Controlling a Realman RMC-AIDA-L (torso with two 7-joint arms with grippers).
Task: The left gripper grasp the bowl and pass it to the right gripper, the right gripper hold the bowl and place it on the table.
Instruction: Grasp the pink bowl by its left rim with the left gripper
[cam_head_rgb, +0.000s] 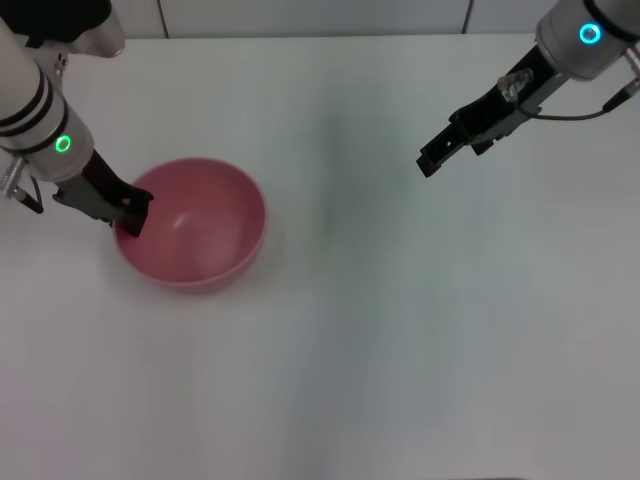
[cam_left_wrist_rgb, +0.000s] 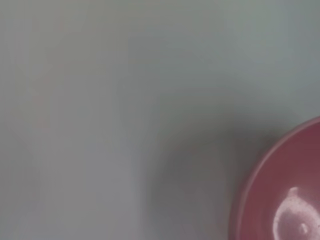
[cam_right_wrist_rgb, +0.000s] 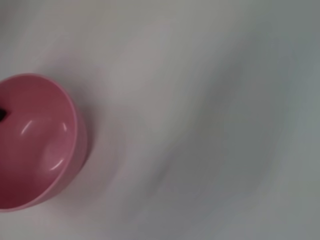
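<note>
One pink-red plastic bowl (cam_head_rgb: 192, 223) sits upright on the white table (cam_head_rgb: 400, 340), its opening facing up and its inside bare. The left gripper (cam_head_rgb: 133, 213) is right at the bowl's rim, on the side of the bowl nearest that arm; its black claw tip overlaps the rim edge in the head view, apparently straddling the wall. Whether the fingers are actually clamped on the rim cannot be told from here.

The left wrist view shows only a curved piece of the bowl (cam_left_wrist_rgb: 287, 195), with a bright highlight on its inner surface, and bare table (cam_left_wrist_rgb: 100, 100) beside it; none of that arm's own fingers appear. In the right wrist view the bowl (cam_right_wrist_rgb: 35, 145) lies far off, with a small dark tip, probably the left claw, just at its rim at the picture's edge.

The right gripper (cam_head_rgb: 428, 160) hangs above the table well apart from the bowl, out beyond the bowl's far side from the left gripper, its black claw pointing toward the bowl. It holds nothing; how wide its fingers stand cannot be told.
</note>
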